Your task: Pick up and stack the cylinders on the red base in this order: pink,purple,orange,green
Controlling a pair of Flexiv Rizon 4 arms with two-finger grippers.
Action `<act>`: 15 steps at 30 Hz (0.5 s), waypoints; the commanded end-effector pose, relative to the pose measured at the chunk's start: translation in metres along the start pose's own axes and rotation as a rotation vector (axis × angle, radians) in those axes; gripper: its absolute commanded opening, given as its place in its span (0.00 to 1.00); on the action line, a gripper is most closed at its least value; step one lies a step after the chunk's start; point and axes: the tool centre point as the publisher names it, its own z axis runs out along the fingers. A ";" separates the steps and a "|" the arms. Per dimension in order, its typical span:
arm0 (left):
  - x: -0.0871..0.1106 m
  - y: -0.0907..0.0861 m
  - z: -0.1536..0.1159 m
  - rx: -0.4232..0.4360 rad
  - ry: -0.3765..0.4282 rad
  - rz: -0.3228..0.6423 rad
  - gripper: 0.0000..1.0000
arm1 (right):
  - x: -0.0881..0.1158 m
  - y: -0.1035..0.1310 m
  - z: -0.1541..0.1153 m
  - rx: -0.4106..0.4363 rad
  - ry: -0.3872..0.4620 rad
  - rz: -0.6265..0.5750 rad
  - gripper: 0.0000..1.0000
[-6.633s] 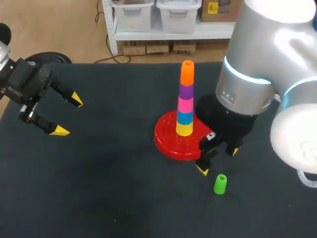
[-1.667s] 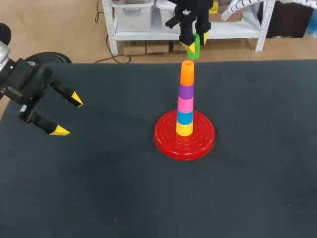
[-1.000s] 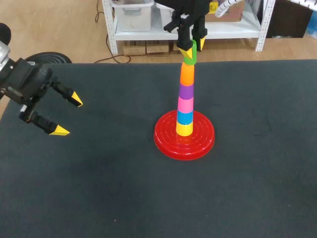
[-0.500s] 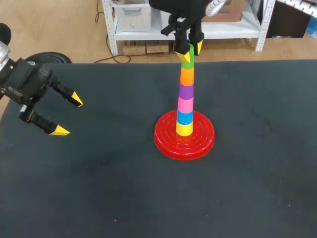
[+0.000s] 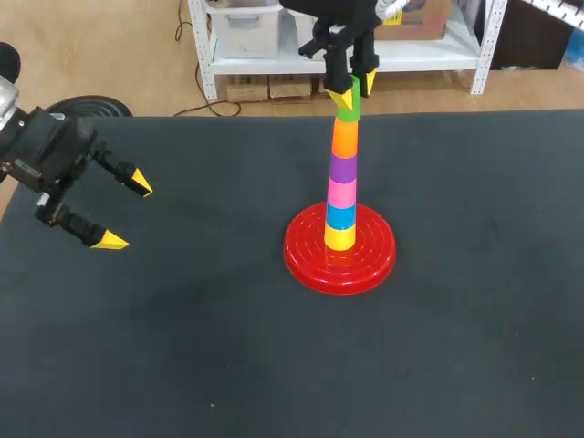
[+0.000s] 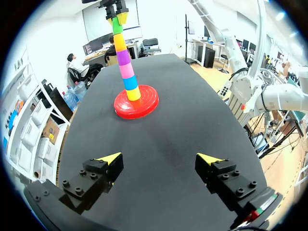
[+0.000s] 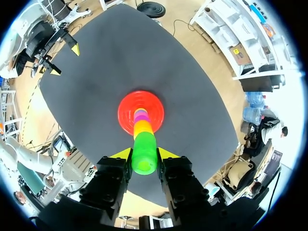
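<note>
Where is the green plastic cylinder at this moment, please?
The green plastic cylinder sits at the head view's far middle, directly atop the orange cylinder above the round red base, gripped by the right end effector.

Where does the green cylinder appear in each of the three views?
Head view: green cylinder at the top of the stack, held by the right gripper.
Left wrist view: green cylinder far ahead, at the stack's top.
Right wrist view: green cylinder inside its own gripper.
Shared landmark: red base.
</note>
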 end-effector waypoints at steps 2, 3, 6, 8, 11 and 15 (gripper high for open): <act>0.001 0.000 0.000 -0.002 0.000 0.001 1.00 | -0.003 -0.003 0.000 -0.014 0.013 -0.003 0.00; 0.001 0.000 0.000 -0.002 0.000 0.001 1.00 | -0.003 -0.002 0.000 -0.015 0.014 -0.004 0.00; 0.001 0.000 0.000 -0.002 0.000 0.001 1.00 | -0.003 -0.001 -0.001 -0.016 0.010 -0.008 0.00; 0.001 0.000 0.000 -0.002 0.000 0.001 1.00 | -0.003 0.000 -0.003 -0.015 0.006 -0.012 0.00; 0.001 0.000 0.000 -0.002 0.000 0.001 1.00 | -0.003 0.001 -0.003 -0.017 0.004 -0.016 0.00; 0.001 0.000 0.000 -0.002 0.000 0.001 1.00 | -0.005 0.001 0.000 -0.019 0.011 -0.020 0.00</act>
